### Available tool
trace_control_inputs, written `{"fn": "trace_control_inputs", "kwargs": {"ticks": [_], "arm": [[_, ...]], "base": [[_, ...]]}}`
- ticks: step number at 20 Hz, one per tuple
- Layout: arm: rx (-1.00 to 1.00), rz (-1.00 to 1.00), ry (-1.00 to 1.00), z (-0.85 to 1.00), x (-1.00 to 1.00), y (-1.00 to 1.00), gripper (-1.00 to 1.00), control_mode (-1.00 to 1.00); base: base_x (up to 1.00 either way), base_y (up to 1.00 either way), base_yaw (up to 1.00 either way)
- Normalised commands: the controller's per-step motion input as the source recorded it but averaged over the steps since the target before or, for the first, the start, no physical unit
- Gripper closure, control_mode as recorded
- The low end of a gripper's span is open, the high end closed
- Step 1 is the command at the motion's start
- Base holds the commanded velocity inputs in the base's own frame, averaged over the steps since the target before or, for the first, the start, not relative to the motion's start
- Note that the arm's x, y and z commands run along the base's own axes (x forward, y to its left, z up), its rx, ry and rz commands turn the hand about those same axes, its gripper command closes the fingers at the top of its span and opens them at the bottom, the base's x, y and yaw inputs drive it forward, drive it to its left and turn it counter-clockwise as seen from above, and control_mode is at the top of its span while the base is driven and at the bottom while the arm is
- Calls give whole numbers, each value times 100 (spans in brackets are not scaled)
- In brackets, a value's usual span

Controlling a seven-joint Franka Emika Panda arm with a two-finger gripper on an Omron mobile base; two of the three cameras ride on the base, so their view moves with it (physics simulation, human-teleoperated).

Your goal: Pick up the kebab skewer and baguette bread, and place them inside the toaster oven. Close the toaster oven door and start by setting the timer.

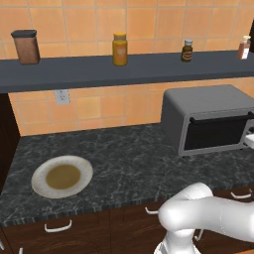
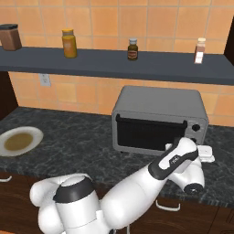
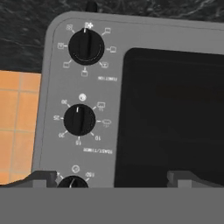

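Fingers [image 3: 111, 177] spread wide before boxy grey metal toaster oven [image 2: 160, 119]; round black knobs [image 3: 79, 120], dark glass door [image 3: 173, 116].

Grey toaster oven [image 2: 157, 119] with dark glass door [image 2: 148, 134], black knobs [image 3: 86, 47], black marbled counter [image 1: 124, 154], orange tiles [image 1: 99, 20], cream plate [image 1: 39, 171]

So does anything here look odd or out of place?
Nothing is spilled or broken. One small oddity: the plate on the counter holds no food, only a brownish centre, and the toaster oven door is shut. The shelf jars stand upright.
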Motion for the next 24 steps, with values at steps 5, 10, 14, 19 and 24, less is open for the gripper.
{"fn": "trace_control_inputs", "kwargs": {"ticks": [5,10,14,19,24], "arm": [[0,0,0,-9,16,-19,-100,-100],[0,0,0,-16,7,-7,-100,-100],[0,0,0,-7,13,-1,-100,-100],[0,0,-1,-2,16,0,-100,-100],[0,0,0,-2,11,-10,-100,-100]], "base": [[0,0,0],[0,0,0],[0,0,0],[0,0,0],[0,0,0]]}}
